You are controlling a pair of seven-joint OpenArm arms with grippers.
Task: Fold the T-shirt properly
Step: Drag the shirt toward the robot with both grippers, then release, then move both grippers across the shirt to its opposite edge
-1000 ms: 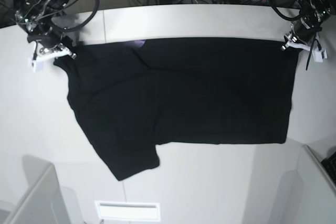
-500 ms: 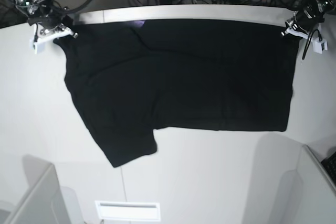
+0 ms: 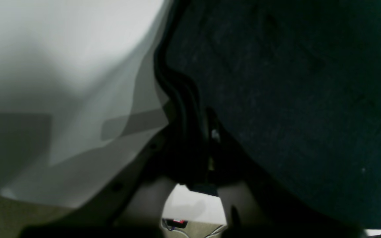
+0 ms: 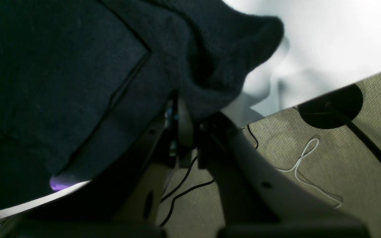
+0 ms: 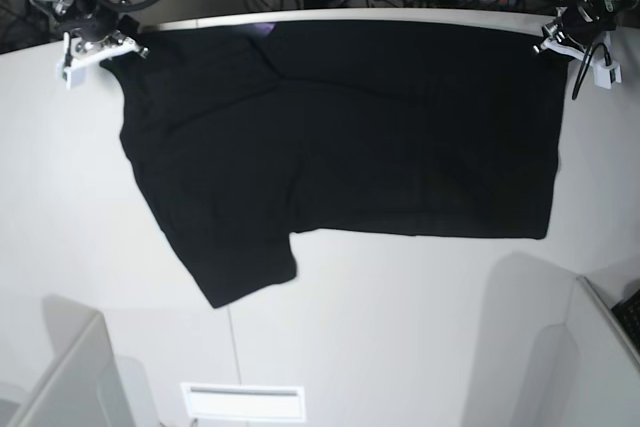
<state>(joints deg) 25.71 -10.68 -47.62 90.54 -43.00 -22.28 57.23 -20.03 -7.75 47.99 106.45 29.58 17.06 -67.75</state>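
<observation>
T-shirt: the T-shirt (image 5: pixel 340 137) is lying spread across the white table (image 5: pixel 400 347), plain black side up, far edge running along the table's back rim. One sleeve is sticking out toward the near side at base-view left. A sliver of purple print is peeking out at the far edge.
right gripper: the right gripper (image 5: pixel 98 44) is sitting at the far corner on base-view left, jaws closed and pinching a bunched corner of cloth; the right wrist view is showing fabric wadded between the fingers (image 4: pixel 184 129).
left gripper: the left gripper (image 5: pixel 558 44) is sitting at the opposite far corner, jaws clamped onto the hem edge; the left wrist view is showing the doubled hem running straight into the fingers (image 3: pixel 207 158).
step: judging it as stretching and laying the shirt flat, both far corners being gripped, ahead of the first fold.
doing it well: I'd be keeping both grippers level and the tension even, so the far edge is staying straight and not sagging in the middle.
cloth: soft, draping and creasing easily, so slow moves are looking best.
risk: the far edge is sitting right at the back rim; pulling further back could be dragging cloth off the table.
wrinkles: the body is looking mostly flat; diagonal creases are running near the shoulder on base-view left.
</observation>
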